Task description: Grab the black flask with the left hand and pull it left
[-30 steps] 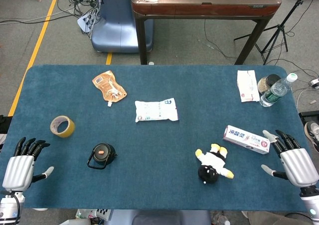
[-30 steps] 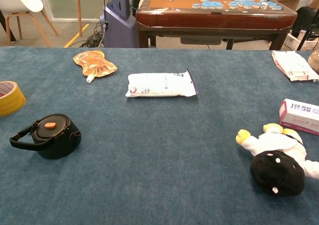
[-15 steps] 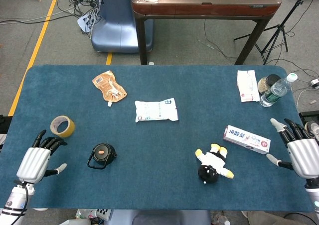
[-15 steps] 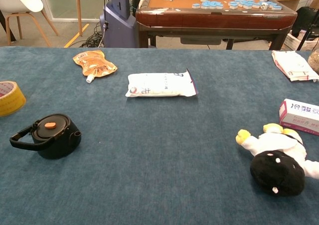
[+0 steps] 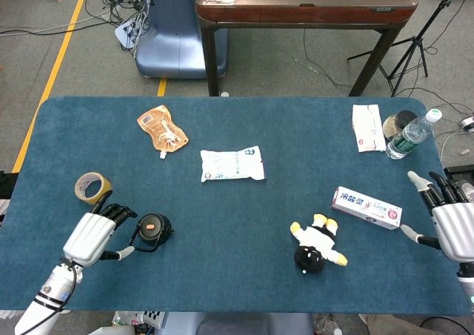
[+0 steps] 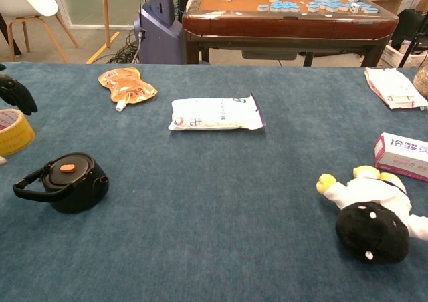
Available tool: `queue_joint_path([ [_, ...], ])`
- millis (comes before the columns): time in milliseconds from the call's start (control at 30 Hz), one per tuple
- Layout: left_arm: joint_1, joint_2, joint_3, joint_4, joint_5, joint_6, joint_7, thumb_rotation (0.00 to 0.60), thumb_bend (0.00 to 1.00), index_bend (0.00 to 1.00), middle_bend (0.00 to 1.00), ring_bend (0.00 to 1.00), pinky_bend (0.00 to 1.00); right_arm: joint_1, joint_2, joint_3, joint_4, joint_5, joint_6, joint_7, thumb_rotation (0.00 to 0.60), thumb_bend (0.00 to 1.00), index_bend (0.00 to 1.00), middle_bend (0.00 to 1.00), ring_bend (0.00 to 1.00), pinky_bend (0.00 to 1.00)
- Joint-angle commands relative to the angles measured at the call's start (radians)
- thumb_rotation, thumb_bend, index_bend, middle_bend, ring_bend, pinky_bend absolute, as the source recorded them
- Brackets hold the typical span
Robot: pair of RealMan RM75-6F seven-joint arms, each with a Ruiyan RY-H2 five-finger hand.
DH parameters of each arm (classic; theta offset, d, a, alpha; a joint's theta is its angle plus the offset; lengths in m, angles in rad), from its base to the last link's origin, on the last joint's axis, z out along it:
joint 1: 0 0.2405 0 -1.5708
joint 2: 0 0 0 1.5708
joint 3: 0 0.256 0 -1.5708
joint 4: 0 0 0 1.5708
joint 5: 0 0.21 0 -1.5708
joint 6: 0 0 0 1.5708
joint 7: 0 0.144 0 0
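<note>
The black flask (image 5: 153, 230) (image 6: 72, 181) is squat and round, with an orange spot on its lid and a loop handle on its left side; it stands near the table's front left. My left hand (image 5: 95, 236) hovers just left of it with fingers spread and nothing in them, its fingertips (image 6: 16, 92) showing at the left edge of the chest view. At the table's right edge my right hand (image 5: 450, 218) stays open, holding nothing.
A yellow tape roll (image 5: 92, 188) lies behind my left hand. On the blue table (image 5: 244, 216) are an orange pouch (image 5: 161, 128), a white packet (image 5: 232, 164), a plush toy (image 5: 318, 243), a toothpaste box (image 5: 366, 207), a water bottle (image 5: 409, 136) and a white bag (image 5: 366, 127).
My left hand has moved forward and to the right, from the table's front-left corner to just beside the flask's handle. My right hand has drifted slightly further right. The flask has not moved.
</note>
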Motion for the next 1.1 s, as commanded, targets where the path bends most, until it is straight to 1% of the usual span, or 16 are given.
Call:
queue_joint_path([
  [33,-0.023,-0.032,-0.010,-0.027,-0.033,-0.030,0.043,0.367,0.15,0.27,0.30,0.26,0.00,-0.004,-0.002,-0.003,0.005,0.002,0.000,0.004,0.600,0.12,0.07,0.23,0.11,0.17],
  [200,-0.058,-0.084,-0.025,-0.062,-0.094,-0.076,0.126,0.310,0.15,0.22,0.26,0.25,0.00,-0.012,-0.004,-0.007,0.013,0.005,0.004,0.014,0.600,0.12,0.07,0.23,0.11,0.17],
  [267,-0.076,-0.111,-0.033,-0.059,-0.116,-0.092,0.169,0.306,0.15,0.20,0.25,0.25,0.00,-0.015,-0.005,-0.009,0.017,0.006,0.006,0.018,0.600,0.12,0.07,0.23,0.11,0.17],
  [367,-0.096,-0.149,-0.038,-0.045,-0.135,-0.103,0.221,0.350,0.15,0.18,0.23,0.24,0.00,-0.023,-0.006,-0.012,0.024,0.009,0.011,0.026,0.600,0.12,0.07,0.23,0.11,0.17],
  [500,-0.116,-0.188,-0.038,-0.020,-0.159,-0.122,0.238,0.427,0.15,0.17,0.23,0.24,0.00,-0.033,-0.007,-0.015,0.032,0.016,0.014,0.035,0.600,0.12,0.07,0.23,0.11,0.17],
  [533,-0.122,-0.199,-0.038,-0.009,-0.165,-0.126,0.245,0.435,0.15,0.17,0.23,0.24,0.00,-0.036,-0.008,-0.016,0.033,0.018,0.015,0.038,0.600,0.12,0.07,0.23,0.11,0.17],
  [733,-0.142,-0.238,-0.036,0.027,-0.199,-0.142,0.247,0.427,0.15,0.17,0.22,0.24,0.00,-0.045,-0.008,-0.019,0.041,0.021,0.019,0.049,0.600,0.12,0.07,0.23,0.11,0.17],
  [867,-0.151,-0.253,-0.033,0.051,-0.217,-0.148,0.253,0.434,0.15,0.17,0.22,0.24,0.00,-0.047,-0.009,-0.020,0.046,0.023,0.017,0.054,0.600,0.12,0.07,0.23,0.11,0.17],
  [967,-0.157,-0.261,-0.026,0.078,-0.222,-0.144,0.281,0.458,0.15,0.17,0.22,0.24,0.00,-0.048,-0.011,-0.019,0.049,0.023,0.017,0.058,0.600,0.12,0.07,0.23,0.11,0.17],
  [1033,-0.156,-0.260,-0.019,0.087,-0.227,-0.139,0.292,0.487,0.15,0.17,0.22,0.24,0.00,-0.048,-0.013,-0.019,0.052,0.023,0.017,0.061,0.600,0.12,0.07,0.23,0.11,0.17],
  [1100,-0.153,-0.253,-0.014,0.093,-0.231,-0.135,0.292,0.499,0.15,0.17,0.22,0.24,0.00,-0.048,-0.015,-0.020,0.053,0.022,0.015,0.062,0.600,0.12,0.07,0.23,0.11,0.17],
])
